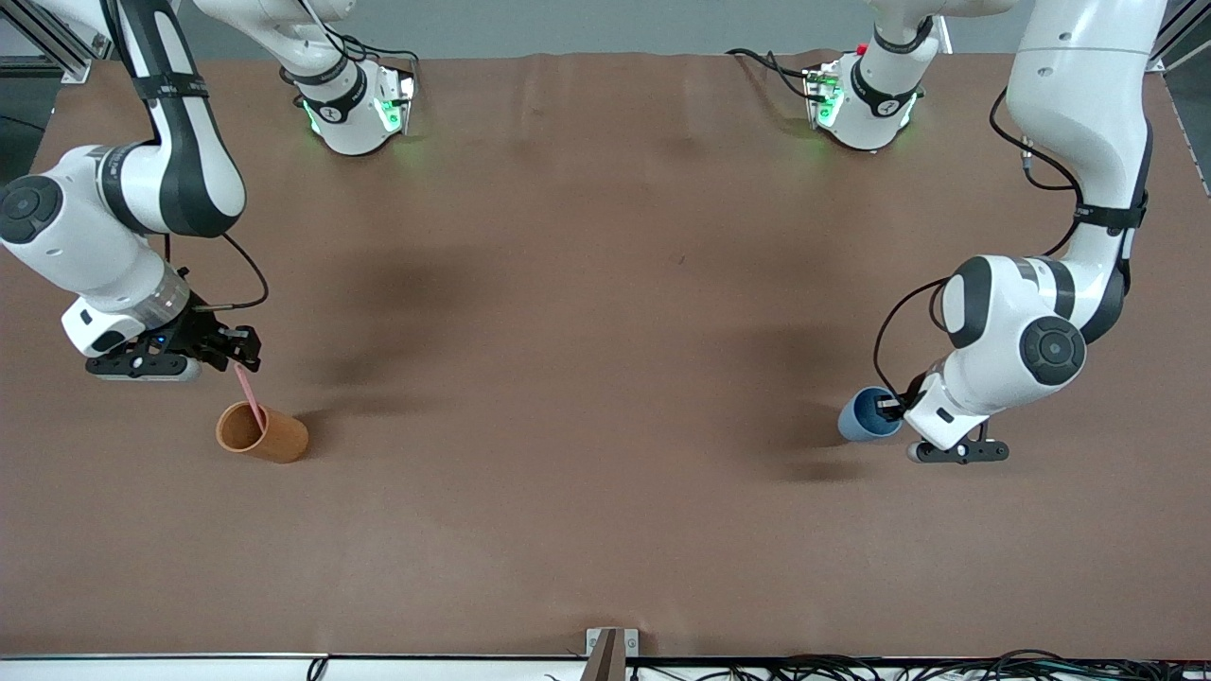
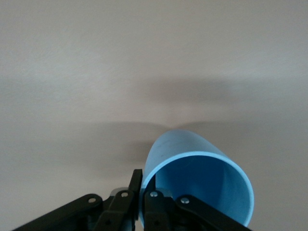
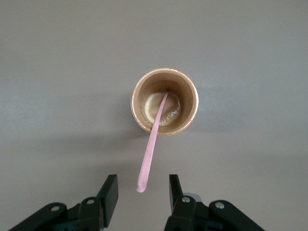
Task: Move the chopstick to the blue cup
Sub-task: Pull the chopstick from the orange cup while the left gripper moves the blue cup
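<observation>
- Front view: orange-brown cup (image 1: 262, 432) stands upright on the brown counter (image 1: 605, 378) toward the right arm's end; pink chopstick (image 1: 248, 385) leans out of it, lower end in the cup.
- Right tool (image 1: 238, 353) hangs over the chopstick's top. Right wrist view shows its fingers (image 3: 109, 192) spread, the stick tip (image 3: 140, 185) between them, not touching.
- Blue cup (image 1: 866, 416) at the left arm's end, tilted off the counter. Left tool (image 2: 140, 192) is clenched on its rim, one finger inside and one outside.
- Wide bare counter between the two cups.
- Left arm's wrist hides part of the blue cup in the front view.
</observation>
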